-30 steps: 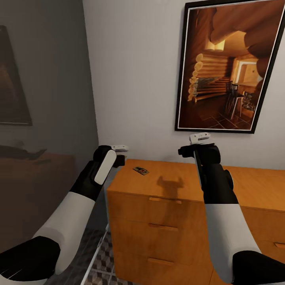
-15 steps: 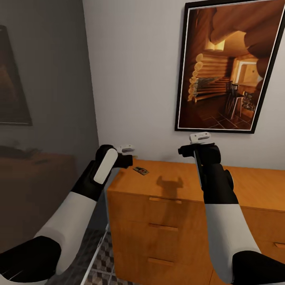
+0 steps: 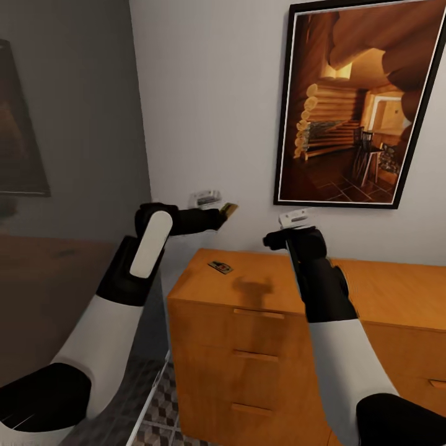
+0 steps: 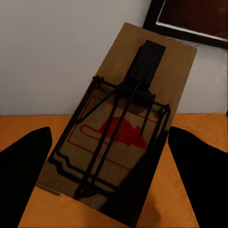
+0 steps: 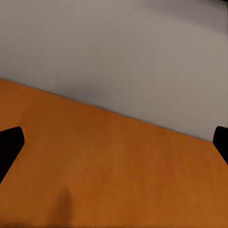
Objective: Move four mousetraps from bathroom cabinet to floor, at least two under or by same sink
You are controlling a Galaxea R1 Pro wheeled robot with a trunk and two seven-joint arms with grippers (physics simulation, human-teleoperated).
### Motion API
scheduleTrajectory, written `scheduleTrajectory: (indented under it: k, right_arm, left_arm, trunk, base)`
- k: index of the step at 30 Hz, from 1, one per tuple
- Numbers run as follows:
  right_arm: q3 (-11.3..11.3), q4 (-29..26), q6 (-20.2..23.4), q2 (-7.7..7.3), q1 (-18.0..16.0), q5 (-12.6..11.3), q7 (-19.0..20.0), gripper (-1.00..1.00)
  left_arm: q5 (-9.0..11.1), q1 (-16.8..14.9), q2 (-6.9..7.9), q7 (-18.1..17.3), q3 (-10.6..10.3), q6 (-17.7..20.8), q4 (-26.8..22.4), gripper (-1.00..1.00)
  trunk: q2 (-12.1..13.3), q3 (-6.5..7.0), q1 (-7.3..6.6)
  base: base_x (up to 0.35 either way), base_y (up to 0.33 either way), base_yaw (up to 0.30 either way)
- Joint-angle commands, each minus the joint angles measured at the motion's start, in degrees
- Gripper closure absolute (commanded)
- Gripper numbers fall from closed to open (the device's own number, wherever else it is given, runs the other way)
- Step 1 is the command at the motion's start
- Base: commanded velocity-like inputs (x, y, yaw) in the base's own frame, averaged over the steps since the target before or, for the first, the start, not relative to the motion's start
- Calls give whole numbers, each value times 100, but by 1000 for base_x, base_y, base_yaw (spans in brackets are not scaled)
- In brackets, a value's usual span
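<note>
My left gripper (image 3: pixel 222 215) is raised above the left end of the orange-brown cabinet (image 3: pixel 260 347) and is shut on a mousetrap (image 3: pixel 230 209). In the left wrist view this tan board (image 4: pixel 118 133) with its dark wire spring and red mouse print sits tilted between the two black fingers (image 4: pixel 23 166). A second mousetrap (image 3: pixel 220 267) lies flat on the cabinet top near its left back corner. My right gripper (image 3: pixel 272 239) hovers open over the cabinet top (image 5: pixel 114 166), with nothing between its fingertips.
A large framed picture (image 3: pixel 359 105) hangs on the white wall behind the cabinet. Cube-patterned floor tiles (image 3: pixel 158 402) show below the cabinet's left side. A dark glassy panel reflecting the cabinet (image 3: pixel 43 291) lies to the left.
My left gripper has risen and reached right, away from the cabinet's left corner, now with a mousetrap showing at its tip. The right arm has shifted slightly left.
</note>
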Motion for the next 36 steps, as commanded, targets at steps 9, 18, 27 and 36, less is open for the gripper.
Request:
scheduleTrajectory:
  k: [9, 18, 27, 36]
  right_arm:
    - [531, 1046, 23, 72, -4, 33, 89, -100]
    - [593, 411, 23, 98, -8, -47, 132, -100]
    - [572, 277, 23, 98, -4, -68, 164, -100]
    - [573, 281, 23, 98, -9, -83, 171, -100]
  left_arm:
    - [9, -186, 3, -42, 20, -47, -242, 100]
    - [11, -205, -6, -68, 24, -56, -429, 100]
    - [12, -208, -11, -70, 24, -61, -471, 100]
    - [10, -206, 4, -60, 30, -40, -489, 100]
  trunk:
    - [-3, -7, 0]
    - [-3, -7, 0]
    - [-3, -7, 0]
    - [-3, -7, 0]
  base:
    - [0, 0, 0]
    - [0, 0, 1]
    - [0, 0, 187]
    - [0, 0, 87]
